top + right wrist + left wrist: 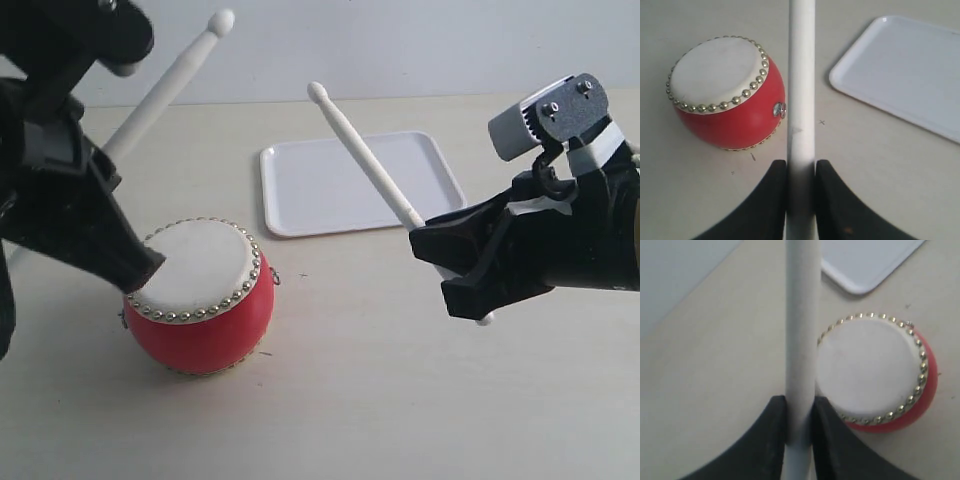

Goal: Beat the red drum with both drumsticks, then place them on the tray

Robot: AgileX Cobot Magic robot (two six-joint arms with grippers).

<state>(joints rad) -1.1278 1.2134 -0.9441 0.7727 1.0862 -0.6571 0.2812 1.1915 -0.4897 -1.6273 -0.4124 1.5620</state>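
The red drum (205, 300) with its cream, stud-ringed skin sits on the table at front left; it also shows in the wrist views (880, 375) (725, 95). My left gripper (135, 262) is shut on a pale drumstick (165, 85) that slants up and away, its bead tip high above the table; the jaws hover at the drum's left rim. My right gripper (450, 262) is shut on the other drumstick (365, 155), whose tip points up over the white tray (350, 215). Each stick (802, 340) (801, 90) runs straight out between black fingers.
The tray (865, 270) (905, 70) lies behind the drum, flat and bare. Pale tabletop spreads in front of and between the arms. A light wall stands behind the table.
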